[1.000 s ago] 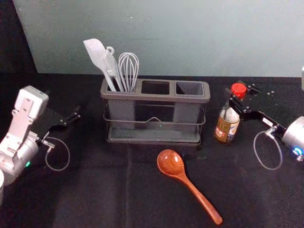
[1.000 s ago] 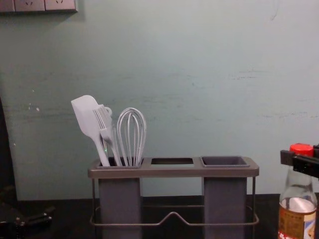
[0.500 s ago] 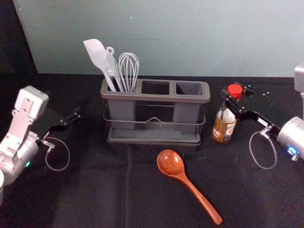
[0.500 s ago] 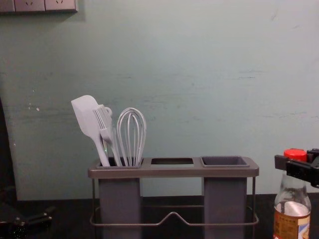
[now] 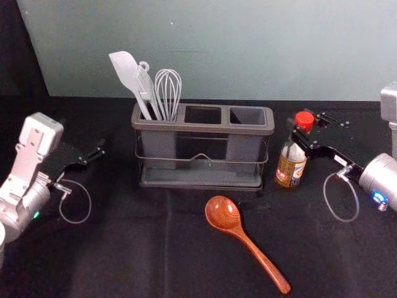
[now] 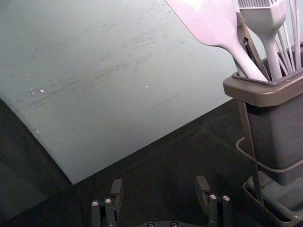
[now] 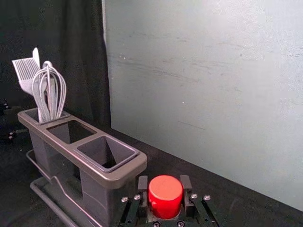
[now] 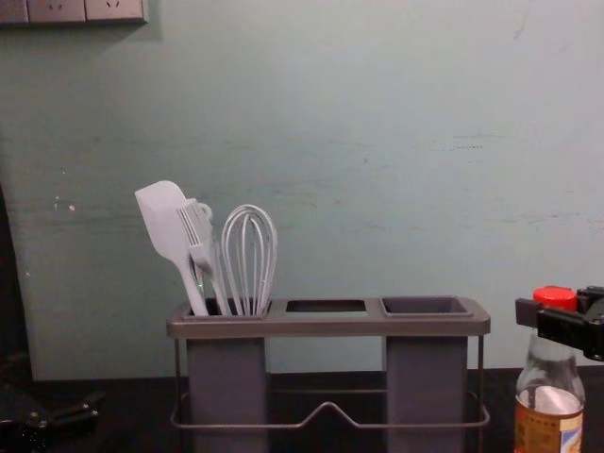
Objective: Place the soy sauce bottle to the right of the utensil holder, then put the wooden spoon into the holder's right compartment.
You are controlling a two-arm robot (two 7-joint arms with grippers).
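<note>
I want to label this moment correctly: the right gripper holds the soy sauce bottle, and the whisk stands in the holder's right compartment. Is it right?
Not quite: in the head view, the whisk stands in the holder's left compartment. The right gripper does hold the soy sauce bottle.

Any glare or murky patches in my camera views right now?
Left wrist view: spatula bright near its top, left gripper dark against black cloth; right wrist view: pale sheen on the red cap in the right gripper; head view: highlights on the wooden spoon's bowl.
</note>
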